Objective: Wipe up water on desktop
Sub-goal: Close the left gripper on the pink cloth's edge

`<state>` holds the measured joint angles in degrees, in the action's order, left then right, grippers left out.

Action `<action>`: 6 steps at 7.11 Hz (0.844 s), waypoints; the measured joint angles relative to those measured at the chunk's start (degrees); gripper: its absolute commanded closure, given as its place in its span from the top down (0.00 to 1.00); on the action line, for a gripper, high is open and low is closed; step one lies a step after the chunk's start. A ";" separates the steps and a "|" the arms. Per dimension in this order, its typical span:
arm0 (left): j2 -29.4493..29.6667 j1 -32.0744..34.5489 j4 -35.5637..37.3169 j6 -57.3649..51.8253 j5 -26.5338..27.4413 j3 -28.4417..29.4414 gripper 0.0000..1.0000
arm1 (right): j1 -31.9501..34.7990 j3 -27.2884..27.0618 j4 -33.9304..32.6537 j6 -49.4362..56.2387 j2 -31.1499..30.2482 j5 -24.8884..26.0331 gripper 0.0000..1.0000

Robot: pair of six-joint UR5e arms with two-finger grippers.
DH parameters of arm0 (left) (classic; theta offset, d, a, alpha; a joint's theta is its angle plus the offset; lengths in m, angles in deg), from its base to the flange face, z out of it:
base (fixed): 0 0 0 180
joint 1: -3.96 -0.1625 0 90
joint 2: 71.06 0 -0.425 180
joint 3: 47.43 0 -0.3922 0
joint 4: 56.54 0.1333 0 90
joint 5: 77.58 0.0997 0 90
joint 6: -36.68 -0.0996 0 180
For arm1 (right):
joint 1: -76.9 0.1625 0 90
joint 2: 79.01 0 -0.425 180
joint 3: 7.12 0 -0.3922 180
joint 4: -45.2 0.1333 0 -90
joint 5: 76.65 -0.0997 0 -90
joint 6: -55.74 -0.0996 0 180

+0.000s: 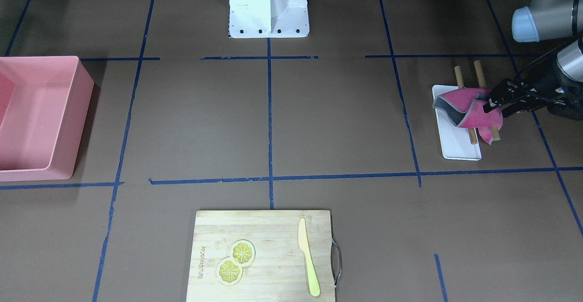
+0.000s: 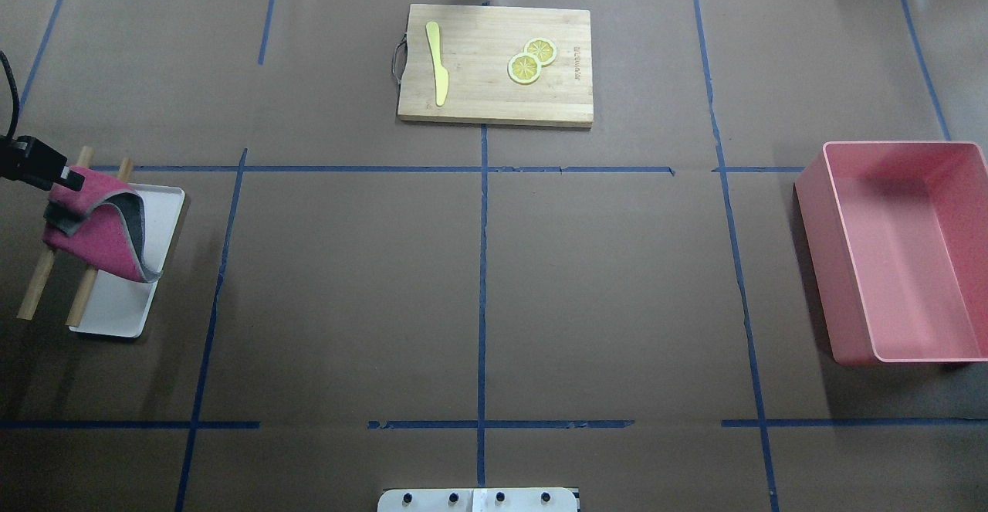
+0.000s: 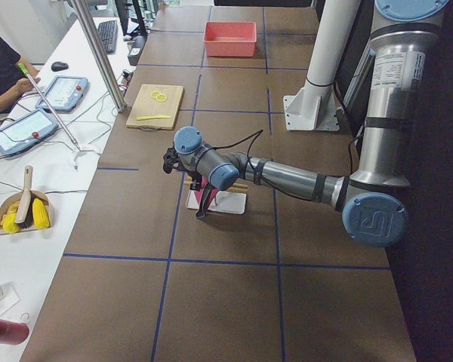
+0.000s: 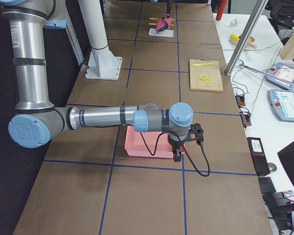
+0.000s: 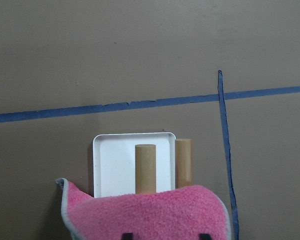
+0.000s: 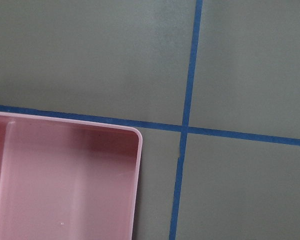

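The dark-brown desktop (image 1: pixel 341 120) with blue tape lines also fills the overhead view (image 2: pixel 602 280); I see no water on it. My left gripper (image 1: pixel 494 104) is partly open at a pink cloth with a grey edge (image 1: pixel 473 110), held above a white tray (image 1: pixel 455 145) by two wooden rods (image 1: pixel 479 72). The cloth hangs folded over the rods in the overhead view (image 2: pixel 100 230) and fills the bottom of the left wrist view (image 5: pixel 150 215). My right gripper (image 4: pixel 179 154) shows only in the exterior right view, beside the pink bin; I cannot tell its state.
A pink bin (image 2: pixel 903 249) stands on the robot's right side. A wooden cutting board (image 2: pixel 494 64) with two lemon slices (image 2: pixel 531 60) and a yellow knife (image 2: pixel 437 60) lies at the far middle. The robot's white base (image 1: pixel 268 8) is at the near middle edge.
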<state>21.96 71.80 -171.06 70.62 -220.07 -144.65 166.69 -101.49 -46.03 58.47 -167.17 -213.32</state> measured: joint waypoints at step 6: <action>-0.12 -0.21 0.00 -0.07 0.54 0.50 0.40 | -0.40 0.28 -0.09 0.00 0.00 0.09 1.00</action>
<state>21.84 71.58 -171.06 70.55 -219.53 -144.16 166.29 -101.21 -46.12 58.47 -167.17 -213.23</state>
